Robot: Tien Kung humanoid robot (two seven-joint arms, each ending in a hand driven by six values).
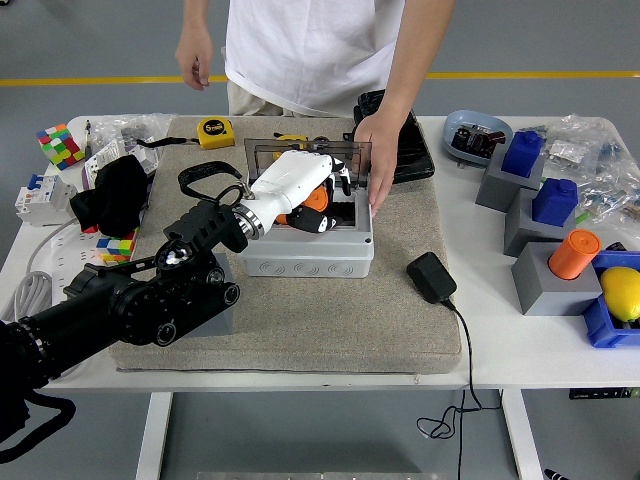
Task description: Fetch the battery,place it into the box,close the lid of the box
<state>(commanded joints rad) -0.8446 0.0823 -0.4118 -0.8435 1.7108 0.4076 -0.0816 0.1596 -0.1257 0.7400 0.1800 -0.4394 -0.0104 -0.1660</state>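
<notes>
Table (500, 345) first: it is white and crowded, with a grey mat (330, 320) laid over its middle, and on that mat sits the grey box (310, 255) you are working into. A person stands at the far side, one hand (372, 160) resting on the box's right edge beside the clear lid (300, 152), which stands upright at the back. Your left arm (130, 305) reaches in from the lower left, and the left hand (298, 190), white-shelled, is down inside the open box. Its fingers are opening to let go of the orange battery (313, 200), which shows just under the palm, inside the box but seemingly not yet lying on the floor. Your right arm is out of sight. Judging by this, you are at the placing step. Finish loosening the fingers from the battery, and open them only a little so they do not catch the walls. Lift straight up and out, keeping clear of the person's hand and the raised lid, then come round behind the lid to swing it down.
</notes>
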